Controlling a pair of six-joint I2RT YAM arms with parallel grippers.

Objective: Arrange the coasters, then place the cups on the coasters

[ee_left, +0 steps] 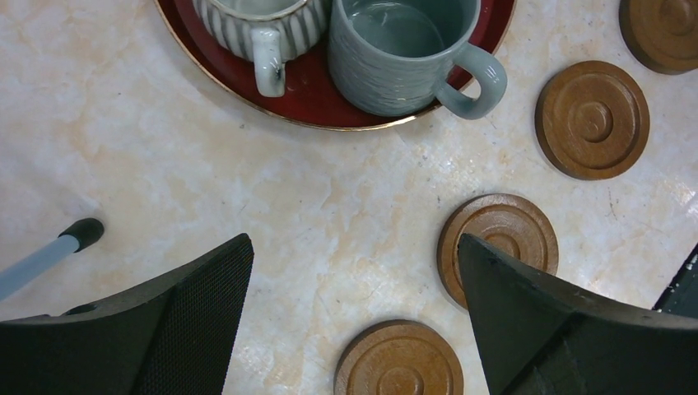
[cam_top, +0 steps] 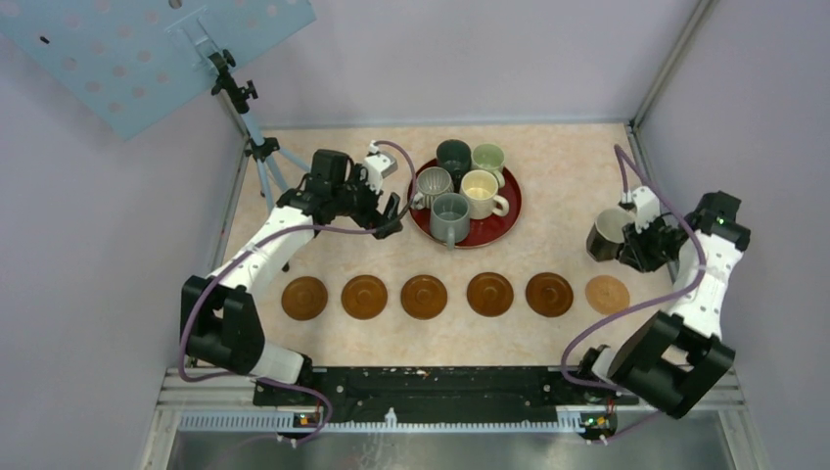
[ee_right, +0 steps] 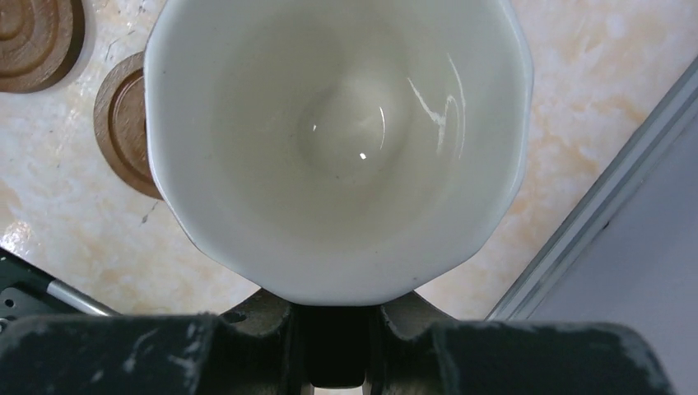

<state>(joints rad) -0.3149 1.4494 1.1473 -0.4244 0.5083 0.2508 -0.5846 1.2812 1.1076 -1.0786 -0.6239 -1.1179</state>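
Observation:
Six brown coasters lie in a row across the table, from the leftmost coaster (cam_top: 304,297) to the paler rightmost coaster (cam_top: 607,293). On the dark-red tray (cam_top: 504,223) stand five cups: charcoal (cam_top: 453,155), pale green (cam_top: 487,157), ribbed grey (cam_top: 433,183), cream-yellow (cam_top: 480,191) and grey (cam_top: 450,215). My left gripper (cam_top: 391,212) (ee_left: 354,271) is open over bare table just left of the tray, with nothing between its fingers. My right gripper (cam_top: 631,242) (ee_right: 337,329) is shut on a sixth cup (cam_top: 609,235) (ee_right: 337,140), white inside, held above the table behind the rightmost coaster (ee_right: 123,123).
A tripod (cam_top: 259,147) carrying a blue perforated board (cam_top: 147,49) stands at the back left; one of its legs (ee_left: 49,251) lies near my left finger. Enclosure walls and a metal frame rail (ee_right: 609,206) close the right side. A black rail (cam_top: 421,387) runs along the near edge.

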